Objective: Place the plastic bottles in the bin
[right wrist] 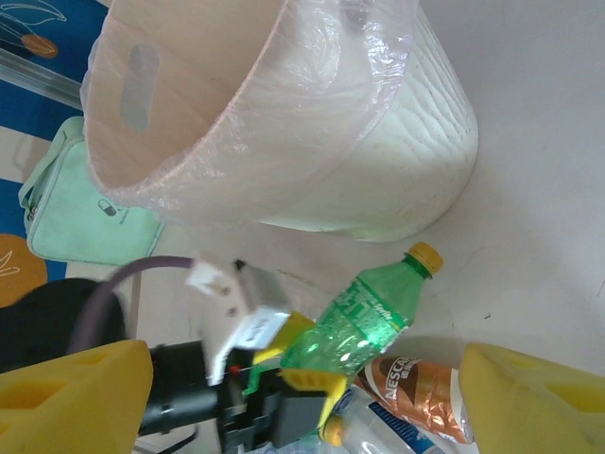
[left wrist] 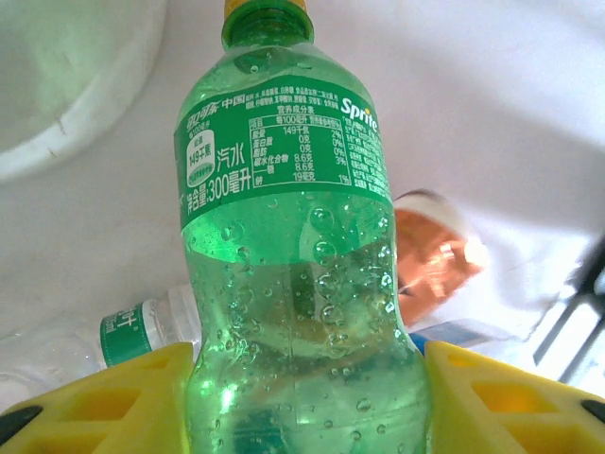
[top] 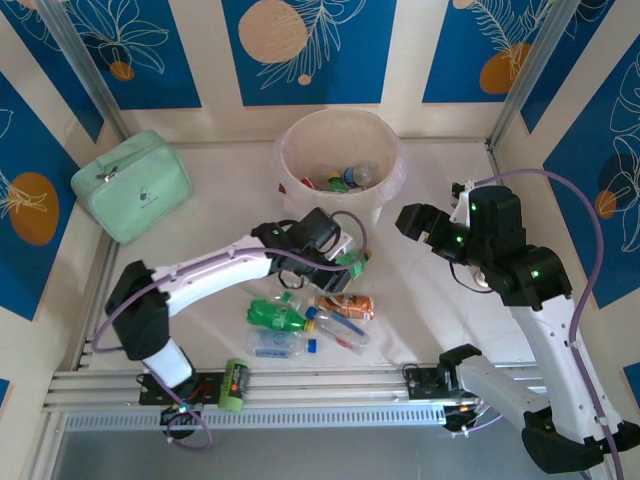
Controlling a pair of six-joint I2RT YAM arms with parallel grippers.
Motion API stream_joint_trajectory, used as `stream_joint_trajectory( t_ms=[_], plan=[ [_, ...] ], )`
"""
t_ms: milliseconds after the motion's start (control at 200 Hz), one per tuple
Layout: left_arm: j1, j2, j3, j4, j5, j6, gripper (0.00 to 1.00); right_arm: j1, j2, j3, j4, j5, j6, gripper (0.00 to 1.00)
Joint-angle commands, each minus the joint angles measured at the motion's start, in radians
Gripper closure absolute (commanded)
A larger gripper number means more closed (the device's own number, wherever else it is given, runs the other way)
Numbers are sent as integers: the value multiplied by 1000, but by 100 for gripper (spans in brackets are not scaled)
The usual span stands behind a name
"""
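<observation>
Sprite bottle (left wrist: 293, 284), green with a yellow cap, is clamped between the left gripper's (left wrist: 307, 392) yellow fingers (left wrist: 104, 402) at the centre of the top view, just below the bin (right wrist: 397, 170). Other plastic bottles (top: 310, 322) lie heaped lower centre, and a few rest inside the bin. Right of the bin, the right gripper (right wrist: 307, 397) has its fingers wide apart, gripping nothing.

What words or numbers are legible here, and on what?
"Sprite": on the green bottle, left wrist view.
"300", amid Chinese characters: same label.
"NESCAFE", partly legible: brown-orange bottle, right wrist view.
Nutrition table on that green label: partly legible.
Logo on the mint-green case: too small.
</observation>
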Motion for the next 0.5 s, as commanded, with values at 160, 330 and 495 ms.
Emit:
stream_joint_trajectory(
  t_ms=[160, 330, 495],
  plan=[
    [-11, -259, -113, 146, 62, -82, 46, -10, -5, 14, 65, -119, 34, 15],
    [-10, -415, -183, 300, 37, -176, 44, -4, 37, -29, 201, -268, 110, 8],
    [-10, -516, -221, 421, -9, -206, 42, 51, 107, -32, 342, -366, 158, 1]
  ],
)
